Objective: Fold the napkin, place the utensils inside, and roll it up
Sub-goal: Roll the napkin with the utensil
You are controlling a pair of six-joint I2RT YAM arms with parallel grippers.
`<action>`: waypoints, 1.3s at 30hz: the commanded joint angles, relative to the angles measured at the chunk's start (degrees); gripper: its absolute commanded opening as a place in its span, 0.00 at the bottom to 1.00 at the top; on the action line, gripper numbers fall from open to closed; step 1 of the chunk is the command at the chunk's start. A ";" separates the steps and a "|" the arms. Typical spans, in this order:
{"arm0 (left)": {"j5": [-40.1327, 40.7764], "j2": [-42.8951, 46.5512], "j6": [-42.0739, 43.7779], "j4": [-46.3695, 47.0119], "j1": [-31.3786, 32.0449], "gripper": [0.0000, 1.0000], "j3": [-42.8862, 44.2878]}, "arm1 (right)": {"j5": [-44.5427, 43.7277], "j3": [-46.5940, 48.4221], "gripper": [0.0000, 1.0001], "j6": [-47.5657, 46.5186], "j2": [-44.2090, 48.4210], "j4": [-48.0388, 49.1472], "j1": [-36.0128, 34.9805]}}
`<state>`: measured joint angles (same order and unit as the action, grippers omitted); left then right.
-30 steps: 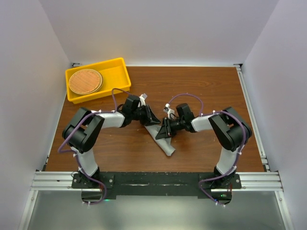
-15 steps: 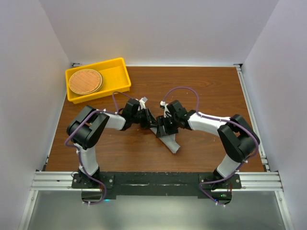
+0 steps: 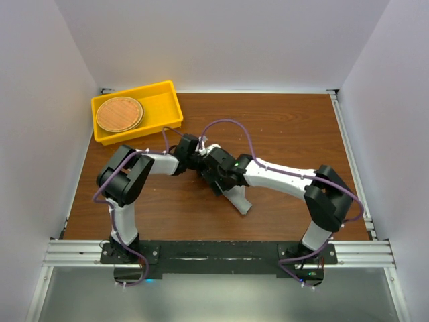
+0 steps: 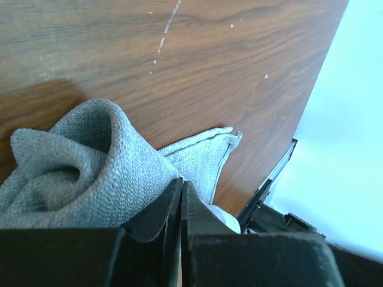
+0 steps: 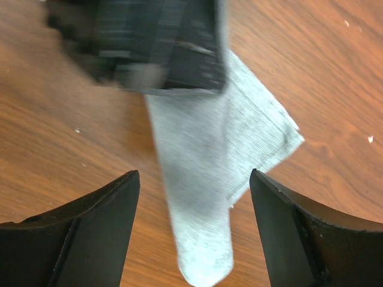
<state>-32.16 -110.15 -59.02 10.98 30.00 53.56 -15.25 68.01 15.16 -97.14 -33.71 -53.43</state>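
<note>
The grey napkin (image 3: pixel 240 200) lies mid-table as a narrow bundle, running down and to the right from where both grippers meet. My left gripper (image 3: pixel 203 163) is at its upper end. In the left wrist view its tips (image 4: pixel 181 182) are pressed together against the bunched napkin (image 4: pixel 90 173) and seem to pinch an edge. My right gripper (image 3: pixel 218 178) hovers just above the bundle. It is wide open (image 5: pixel 194 176), with the napkin (image 5: pixel 203 239) below and between its fingers and the left gripper (image 5: pixel 155 42) blurred ahead. The utensils are not visible.
A yellow tray (image 3: pixel 167 100) holding a round brown woven disc (image 3: pixel 119 114) stands at the back left. White walls enclose the table on three sides. A metal rail (image 3: pixel 214 251) carrying the arm bases runs along the near edge.
My right gripper has opened wide and reached left over the napkin, close to the left gripper. The left jaws have closed further. The napkin's lower end has shifted slightly right.
</note>
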 commanded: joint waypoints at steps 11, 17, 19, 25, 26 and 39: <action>-2.03 -3.58 -3.29 -10.19 -0.47 0.07 2.43 | -12.96 -0.32 0.75 0.22 -8.15 7.25 -4.23; -1.76 -2.79 -3.73 -10.89 -0.90 0.15 3.48 | -14.81 -2.62 0.32 2.42 -10.34 8.67 -4.58; -0.80 -0.96 -2.42 -12.81 -2.22 0.21 3.92 | -13.51 -3.58 0.20 2.42 -9.91 9.19 -4.40; 3.51 5.02 8.04 -20.82 -8.63 0.31 9.28 | 13.00 -11.65 0.08 3.29 -2.97 19.64 3.40; 3.51 5.81 8.57 -20.91 -9.51 0.32 9.46 | 19.05 -13.06 0.08 3.73 -2.36 23.74 5.51; -2.63 7.14 1.39 -4.16 -3.99 0.32 4.82 | 72.28 -18.26 0.11 11.92 -12.45 41.10 23.45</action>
<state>-31.57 -103.37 -53.67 -2.46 23.11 61.65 43.03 51.31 23.75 -106.28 3.70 -31.66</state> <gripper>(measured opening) 0.325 0.222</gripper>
